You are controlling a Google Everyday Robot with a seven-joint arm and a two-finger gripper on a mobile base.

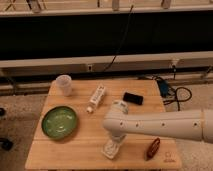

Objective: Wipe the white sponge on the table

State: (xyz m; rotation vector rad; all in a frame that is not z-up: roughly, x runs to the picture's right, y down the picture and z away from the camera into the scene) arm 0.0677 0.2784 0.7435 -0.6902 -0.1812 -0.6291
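The light-brown plank table [90, 145] fills the lower middle of the camera view. My white arm reaches in from the right, and my gripper [112, 147] points down at the table's front middle. A small whitish block, the white sponge [109, 151], lies on the wood right under the gripper tip and is partly hidden by it. The gripper is at the sponge, touching or very nearly touching it.
A green plate [59, 122] lies at the left. A translucent cup [64, 84] stands at the back left. A white capped bottle [97, 97] lies in the middle back, with a black flat object [133, 98] to its right. A brown oblong object [153, 148] lies front right.
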